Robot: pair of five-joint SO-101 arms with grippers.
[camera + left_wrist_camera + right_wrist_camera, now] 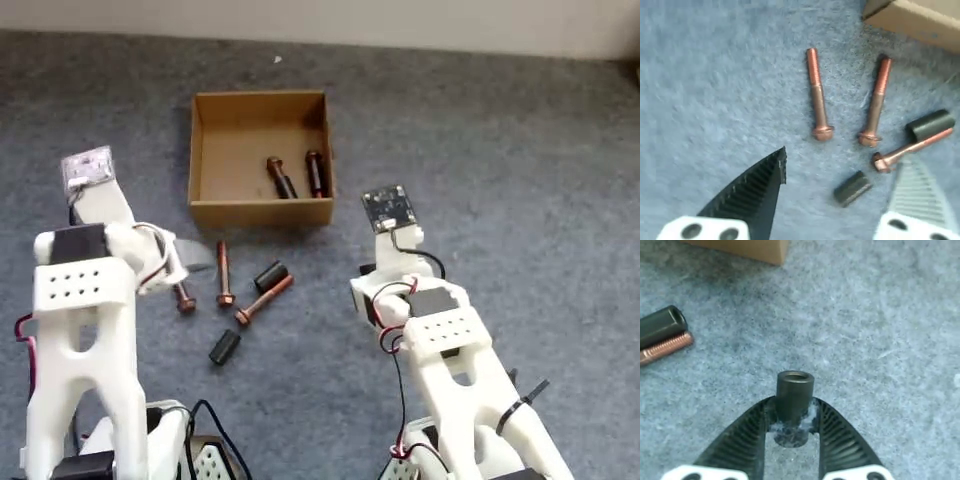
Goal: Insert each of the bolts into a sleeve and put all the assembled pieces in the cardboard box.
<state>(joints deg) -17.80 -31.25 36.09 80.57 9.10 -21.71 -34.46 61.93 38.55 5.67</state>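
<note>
Right wrist view is showing the right gripper point(792, 410) clamping a dark sleeve point(795, 387) between its ribbed jaws. The sleeve is standing upright with its open bore facing up, and I cannot tell whether its lower end is touching the grey carpet point(880, 330). Further off, a second sleeve point(660, 325) is lying on its side with the threaded tip of a slanted bolt point(665, 349) resting right against it. A corner of the cardboard box point(740, 247) is showing beyond them.

From above, the box is sitting open at the far middle of the carpet. One assembled piece point(280, 178) and another assembled piece point(316, 172) are lying inside it, side by side, toward its near right corner. The loose parts are lying in front of the box, between the two arms.

Over on the left, the left gripper point(845, 160) is hanging above those loose parts with its jaws spread wide apart, holding nothing. Beneath it, an outer bolt point(817, 95) and a middle bolt point(876, 102) are lying roughly parallel and apart, their heads pointing away from the box. The slanted bolt is lying just beside the middle bolt's head. A third sleeve point(852, 187) is lying alone on its side near the slanted bolt's head, not touching it.
</note>
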